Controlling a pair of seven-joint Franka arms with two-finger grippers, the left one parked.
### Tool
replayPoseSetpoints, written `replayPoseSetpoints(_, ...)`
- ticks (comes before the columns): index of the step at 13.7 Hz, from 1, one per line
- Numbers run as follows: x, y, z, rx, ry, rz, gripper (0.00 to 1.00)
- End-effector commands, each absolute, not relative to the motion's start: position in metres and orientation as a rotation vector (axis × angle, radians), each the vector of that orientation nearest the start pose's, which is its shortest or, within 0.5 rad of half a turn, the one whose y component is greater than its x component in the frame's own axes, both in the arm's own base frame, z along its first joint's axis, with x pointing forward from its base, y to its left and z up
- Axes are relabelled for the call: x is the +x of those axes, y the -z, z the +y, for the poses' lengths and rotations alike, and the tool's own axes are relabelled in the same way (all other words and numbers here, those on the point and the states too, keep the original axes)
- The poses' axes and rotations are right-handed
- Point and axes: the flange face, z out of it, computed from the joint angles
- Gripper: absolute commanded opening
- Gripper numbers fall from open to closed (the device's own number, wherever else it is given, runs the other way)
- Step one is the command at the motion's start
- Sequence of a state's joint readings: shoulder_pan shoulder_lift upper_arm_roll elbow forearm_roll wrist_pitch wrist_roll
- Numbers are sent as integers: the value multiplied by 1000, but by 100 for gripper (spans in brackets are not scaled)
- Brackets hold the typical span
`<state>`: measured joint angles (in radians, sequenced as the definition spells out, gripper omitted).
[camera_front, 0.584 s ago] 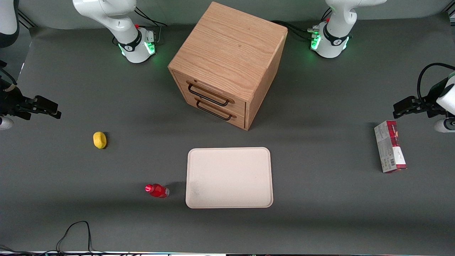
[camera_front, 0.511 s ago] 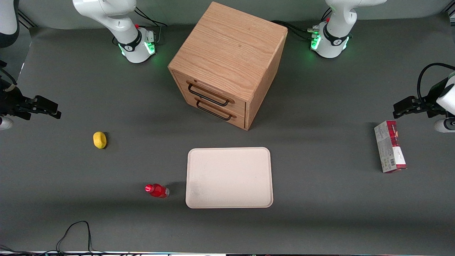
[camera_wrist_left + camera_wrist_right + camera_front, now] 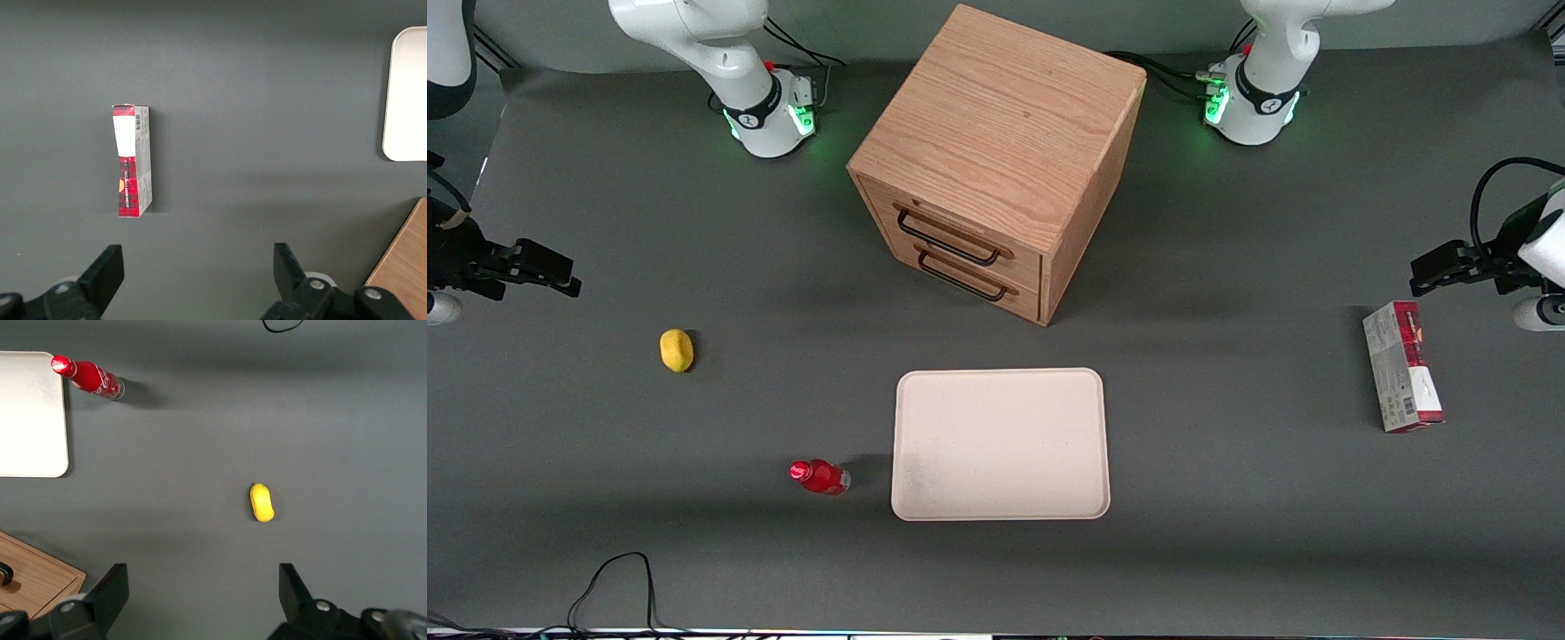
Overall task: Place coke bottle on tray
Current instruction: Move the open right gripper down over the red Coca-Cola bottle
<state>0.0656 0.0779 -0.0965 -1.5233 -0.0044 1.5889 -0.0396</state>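
While nothing is held, the scene reads as follows.
Coke bottle: stands on the table mat just beside the tray's edge, not on it; well apart from the fingers and nearer the front camera than they are.
Tray: flat, nothing on it, in front of the cabinet's 2 drawers.
Gripper: hangs at the working arm's end of the table, its 2 fingers spread wide, gripping nothing.
Lemon: lies between the fingers and the bottle.
Cabinet: wooden, both drawers closed.
Carton: toward the parked arm's end.
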Motion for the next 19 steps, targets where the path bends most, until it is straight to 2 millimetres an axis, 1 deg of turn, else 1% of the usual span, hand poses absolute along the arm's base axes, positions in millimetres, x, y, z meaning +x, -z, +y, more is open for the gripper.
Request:
replayPoseSetpoints(1, 607, -603, 24, -3161, 7, -14, 100)
replayPoseSetpoints(3, 630, -598, 65, -3169, 37, -53, 100)
replayPoseSetpoints(4, 642, -599, 95, -3171, 68, -102, 100)
replayPoseSetpoints(6, 663, -598, 129, -3167, 121, -156, 100)
replayPoseSetpoints(7, 669, -597, 151, -3160, 148, -204, 100)
replayPoseSetpoints(9, 680, -594, 182, -3131, 193, -274, 100)
replayPoseSetpoints(10, 685, -589, 190, -3118, 207, -293, 100)
replayPoseSetpoints(11, 690, -581, 194, -3114, 206, -299, 100)
replayPoseSetpoints(12, 692, -577, 197, -3111, 210, -303, 100)
replayPoseSetpoints(13, 694, -578, 196, -3109, 226, -301, 100)
replayPoseSetpoints(14, 696, -573, 197, -3111, 220, -304, 100)
replayPoseSetpoints(15, 701, -558, 195, -3119, 188, -296, 100)
replayPoseSetpoints(17, 708, -536, 193, -3128, 141, -290, 100)
replayPoseSetpoints(19, 714, -513, 195, -3133, 100, -293, 100)
